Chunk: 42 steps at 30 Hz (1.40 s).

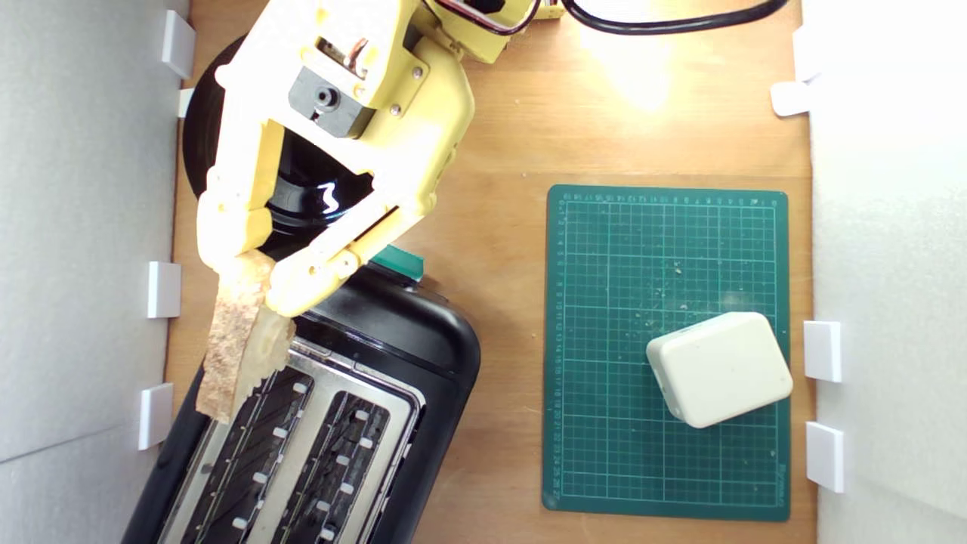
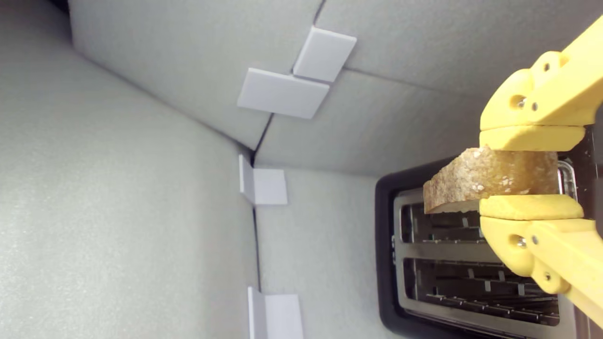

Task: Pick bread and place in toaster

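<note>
- Grey foam walls (image 2: 118, 188) with white clips enclose a wooden desk (image 1: 498, 151).
- The yellow tool (image 1: 253, 276) is clamped on the bread (image 1: 238, 340), its two fingers (image 2: 532, 139) pressing the slice from both sides.
- The bread hangs crust outward over the toaster (image 1: 423, 355), above the edge of the slot on the exterior view's left, not inside it.
- A black plate (image 1: 302, 189) lies under the arm.
- On the exterior view's right, a white block (image 1: 718, 370) sits on a green cutting mat (image 1: 604, 453).
</note>
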Each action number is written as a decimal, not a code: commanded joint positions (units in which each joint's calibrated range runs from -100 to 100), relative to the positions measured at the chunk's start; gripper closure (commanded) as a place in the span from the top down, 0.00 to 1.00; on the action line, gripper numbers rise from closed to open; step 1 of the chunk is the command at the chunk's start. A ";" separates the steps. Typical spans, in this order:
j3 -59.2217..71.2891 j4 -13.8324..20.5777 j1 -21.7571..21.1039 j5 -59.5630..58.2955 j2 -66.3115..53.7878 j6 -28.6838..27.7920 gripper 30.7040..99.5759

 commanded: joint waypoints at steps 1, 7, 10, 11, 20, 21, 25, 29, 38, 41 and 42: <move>-3.03 0.40 0.16 -0.34 -0.49 0.24 0.36; -5.21 0.03 0.16 -0.43 1.92 0.19 0.36; -7.57 -0.06 0.16 -0.43 3.67 0.19 0.36; -7.75 0.03 0.16 -0.43 4.00 0.19 0.36; -7.75 0.58 0.33 -0.43 5.42 0.08 0.36; -7.84 0.58 1.05 -1.03 6.25 -0.08 0.36; -7.84 -0.15 2.66 -3.50 7.50 -0.18 0.36; -7.84 0.12 2.74 -4.01 8.50 -0.18 0.36; -7.84 -0.15 2.74 -4.01 9.91 -0.23 0.36; -7.75 -0.15 2.74 -4.01 10.24 -0.23 0.36; -7.75 -0.15 2.74 -4.01 10.74 -0.23 0.36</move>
